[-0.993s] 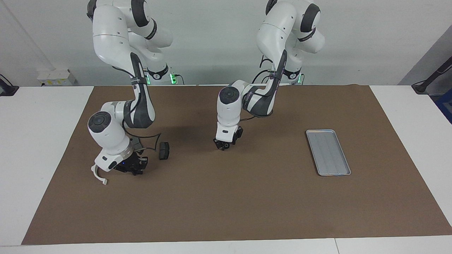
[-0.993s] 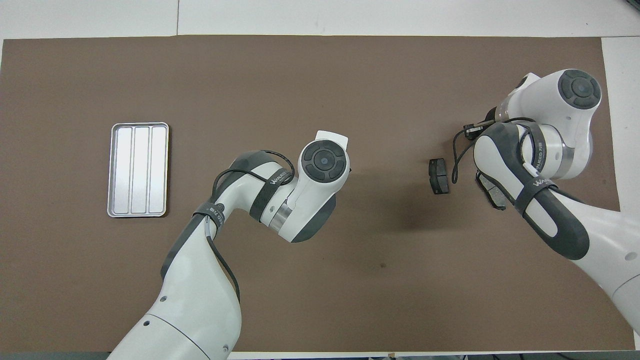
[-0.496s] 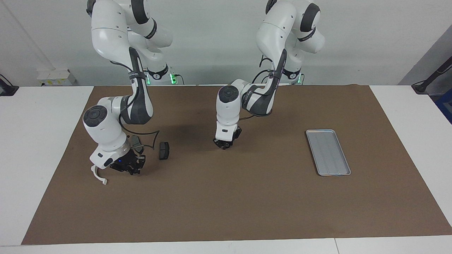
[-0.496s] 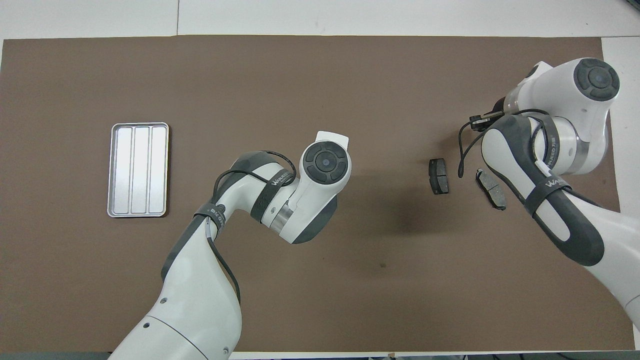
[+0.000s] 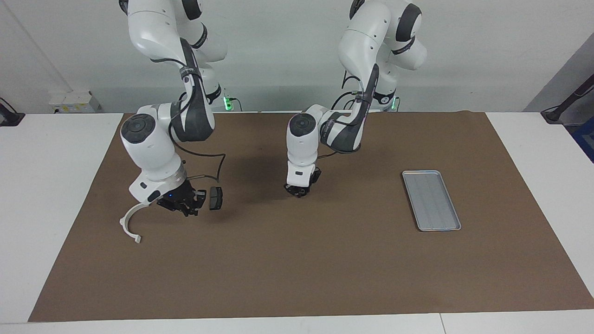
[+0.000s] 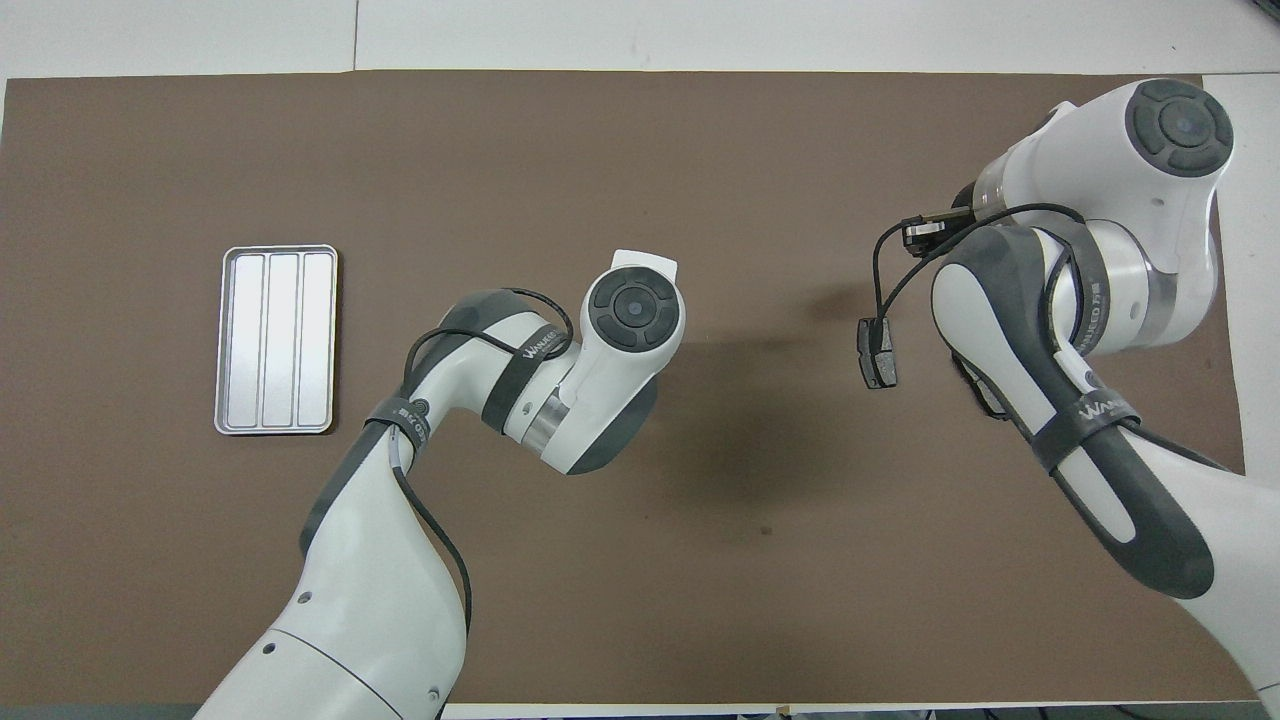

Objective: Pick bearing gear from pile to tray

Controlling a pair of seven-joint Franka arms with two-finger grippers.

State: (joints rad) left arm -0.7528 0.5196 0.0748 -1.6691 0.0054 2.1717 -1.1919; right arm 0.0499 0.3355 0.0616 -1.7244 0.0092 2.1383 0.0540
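The pile lies at the right arm's end of the brown mat. It shows a white arc-shaped piece (image 5: 129, 226) and a dark grey brake pad (image 5: 216, 198) (image 6: 877, 353). A second pad's edge (image 6: 985, 398) peeks out under the right arm. I cannot make out any bearing gear. My right gripper (image 5: 185, 207) hangs partly closed well above the pile, and most likely holds something, but what it holds is hidden. My left gripper (image 5: 297, 191) points down, low over the middle of the mat. The tray (image 5: 431, 200) (image 6: 275, 340) lies empty at the left arm's end.
A loose black cable (image 5: 211, 169) loops off the right wrist above the brake pad. The brown mat (image 5: 297, 269) covers most of the white table. In the overhead view both wrists cover their own grippers.
The right arm has risen and swung from beside the white arc toward the brake pad, leaving more of the arc in view. The left arm has stayed low and barely shifted.
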